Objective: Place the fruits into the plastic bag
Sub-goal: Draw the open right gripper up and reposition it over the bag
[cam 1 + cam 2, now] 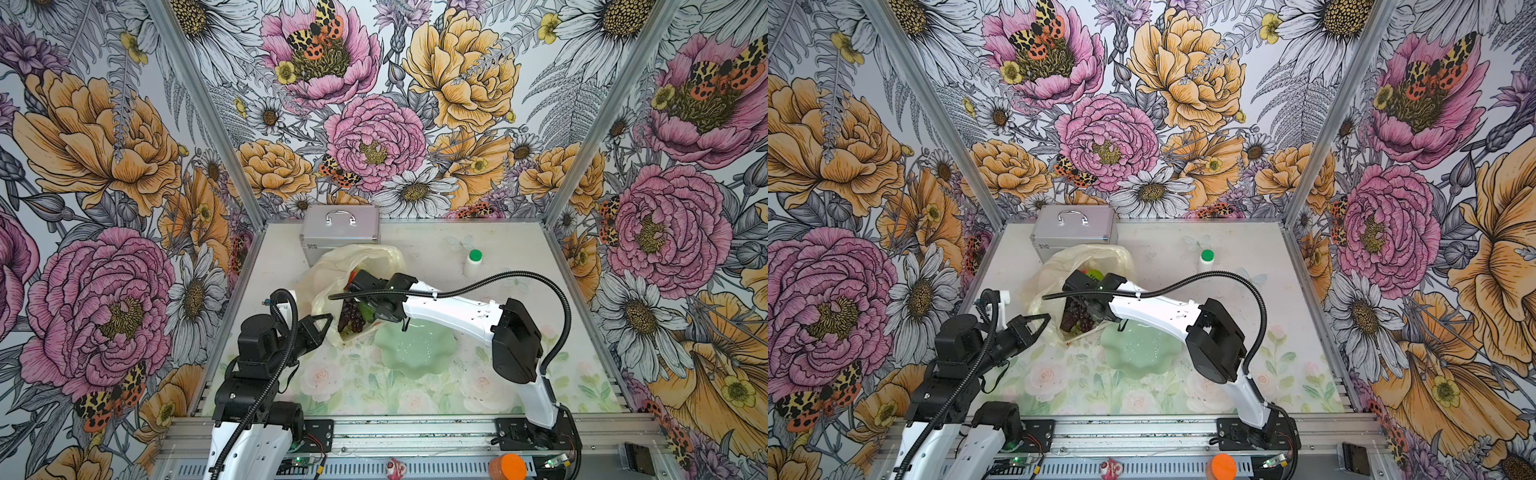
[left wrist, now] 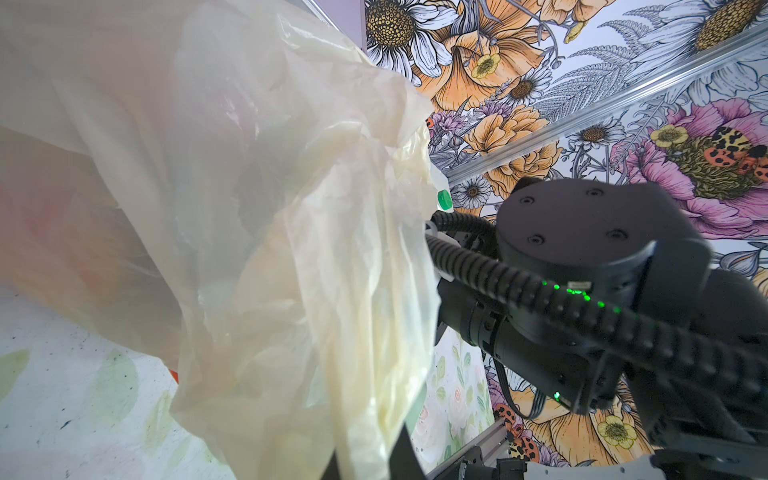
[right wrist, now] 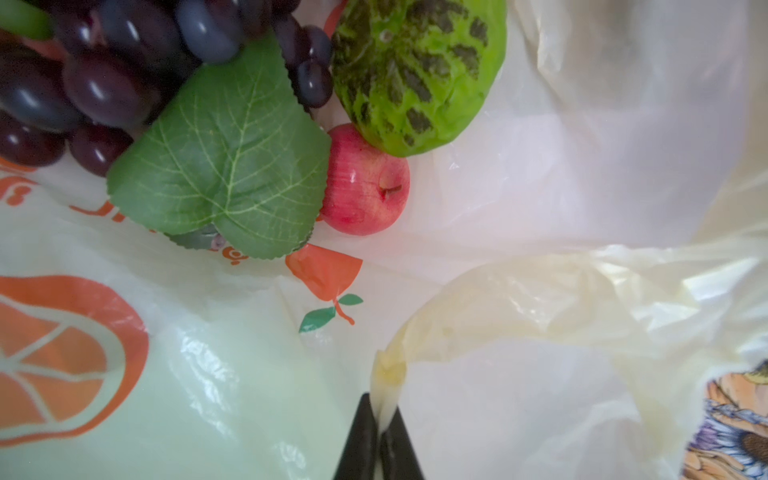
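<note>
Where the thin, crinkly, translucent pale-yellow plastic bag lies on the white bench, left of centre in both top views, it sits between one silver metal case above it and one wavy-edged pale green dish just beside it at the lower right. One white bottle with a green cap stands well apart at the upper right.

Inside the bag, the right wrist view shows three glossy toy pieces. One purple grape bunch carries a veined green leaf. One red-pink apple touches the leaf's edge. One bumpy lime-green ball with dark patches rests against the apple.

Two prints show on the film: an orange citrus slice at lower left and an orange pear with two green leaves at centre. Orange lettering beside the grapes is mostly covered and unreadable.

The right pincer, at bottom centre of that view, has its two black fingers pressed together on a gathered fold of the bag's rim. The left pincer is closed on the bag's left edge, with film draping from it in the left wrist view.
</note>
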